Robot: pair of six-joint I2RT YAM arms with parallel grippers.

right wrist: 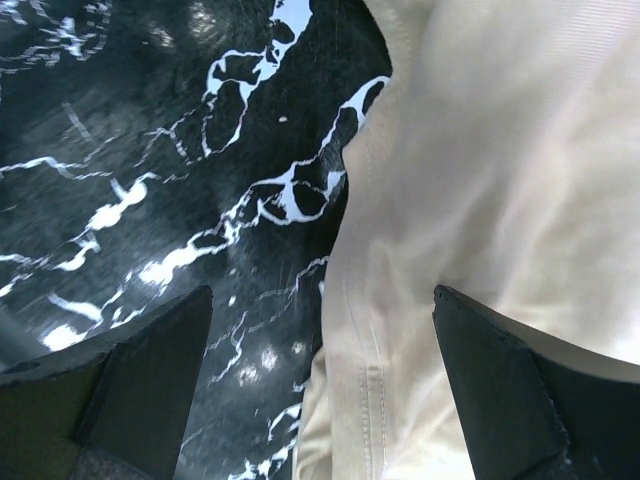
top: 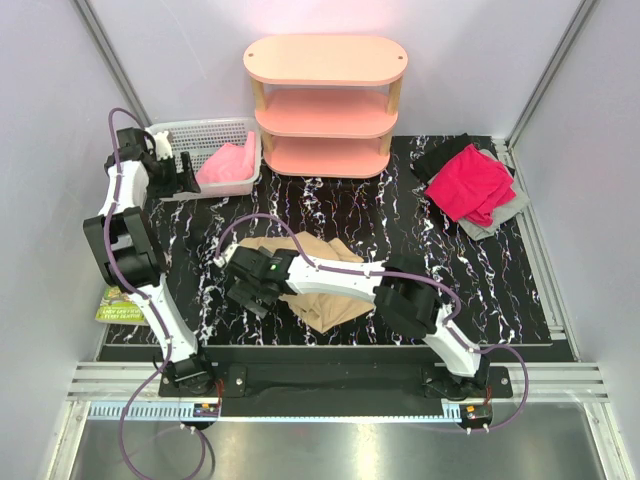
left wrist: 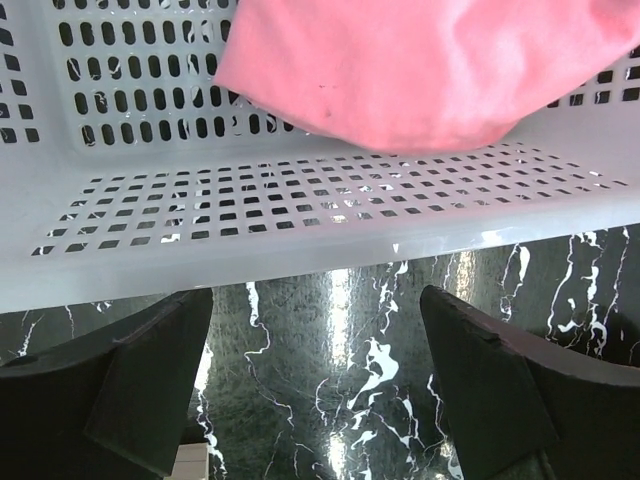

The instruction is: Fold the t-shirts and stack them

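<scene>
Bright, even overhead light; glare streaks on glossy table (left wrist: 300, 400); tan t-shirt (right wrist: 500, 200) overexposed near-white; wrist close-ups soft.

Left of the shelf (top: 326, 60) sits the basket (top: 185, 130) with a shirt (top: 228, 165) in it. A shirt pile (top: 468, 182) lies right of the shelf, a loose shirt (top: 320, 305) in front.

Tabletop (top: 400, 215): black marble pattern, white veining, glossy highlights.
Shelf unit (top: 325, 60): three oval peach tiers, standing on the tabletop at 12 o'clock.
Walls (top: 45, 110): pale grey panels at 9, 12 and 3 o'clock.
Aluminium rails (top: 330, 378) and brushed-metal sheet (top: 330, 450): 6 o'clock.
</scene>
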